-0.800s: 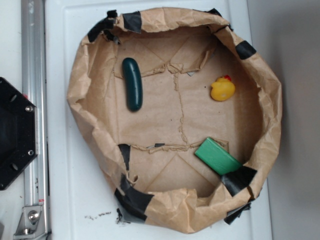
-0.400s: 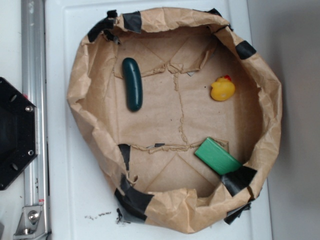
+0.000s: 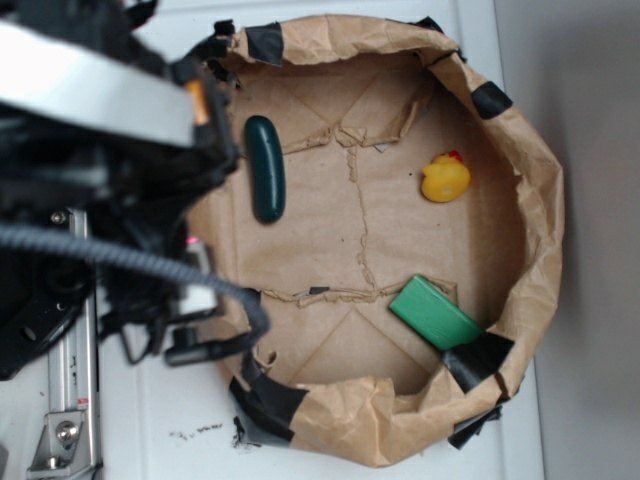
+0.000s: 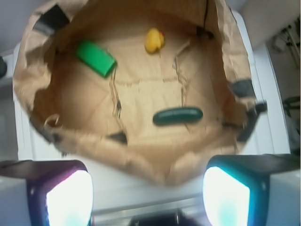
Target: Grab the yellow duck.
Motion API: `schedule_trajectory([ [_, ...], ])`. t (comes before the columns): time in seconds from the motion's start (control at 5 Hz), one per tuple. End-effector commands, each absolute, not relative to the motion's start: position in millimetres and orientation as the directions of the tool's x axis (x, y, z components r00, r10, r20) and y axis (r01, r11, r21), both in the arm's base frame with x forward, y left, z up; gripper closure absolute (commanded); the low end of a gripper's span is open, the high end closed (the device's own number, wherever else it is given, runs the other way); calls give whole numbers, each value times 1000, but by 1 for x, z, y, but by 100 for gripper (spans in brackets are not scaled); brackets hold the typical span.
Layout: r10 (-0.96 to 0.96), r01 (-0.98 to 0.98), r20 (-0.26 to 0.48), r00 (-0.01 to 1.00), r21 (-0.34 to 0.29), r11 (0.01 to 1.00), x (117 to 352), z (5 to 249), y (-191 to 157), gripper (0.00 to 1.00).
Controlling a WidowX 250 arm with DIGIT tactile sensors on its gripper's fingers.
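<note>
Near yellow duck [image 3: 445, 178]: green block [image 3: 434, 312].

Yellow duck [image 3: 445, 178] in paper bag [image 3: 540, 230], arm [image 3: 110, 190] blurred left.

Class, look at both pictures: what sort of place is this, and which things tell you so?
Probably a robot test bench, not a home: a taped brown paper bin on a white tabletop, a metal rail, and toys inside, such as a small yellow rubber duck.

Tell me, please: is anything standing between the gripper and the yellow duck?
The dark green oblong lies between the open gripper and the yellow duck, slightly right in the wrist view; the paper rim too.
</note>
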State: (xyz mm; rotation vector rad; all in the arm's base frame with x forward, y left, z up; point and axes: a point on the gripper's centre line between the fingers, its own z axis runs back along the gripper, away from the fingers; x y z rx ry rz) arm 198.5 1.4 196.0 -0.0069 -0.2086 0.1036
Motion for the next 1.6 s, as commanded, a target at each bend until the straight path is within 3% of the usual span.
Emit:
schedule_trajectory([
  [0.0, 50, -60, 232, 971, 33, 998, 264, 152, 4, 0],
  [0.2, -41, 12, 269, 962, 106, 994, 285, 135, 3, 0],
  [0.8, -73, 50, 223, 972, 108, 993, 326, 84, 29, 0],
  [1.4, -82, 59, 198, 977, 119, 991, 331, 68, 19, 0],
])
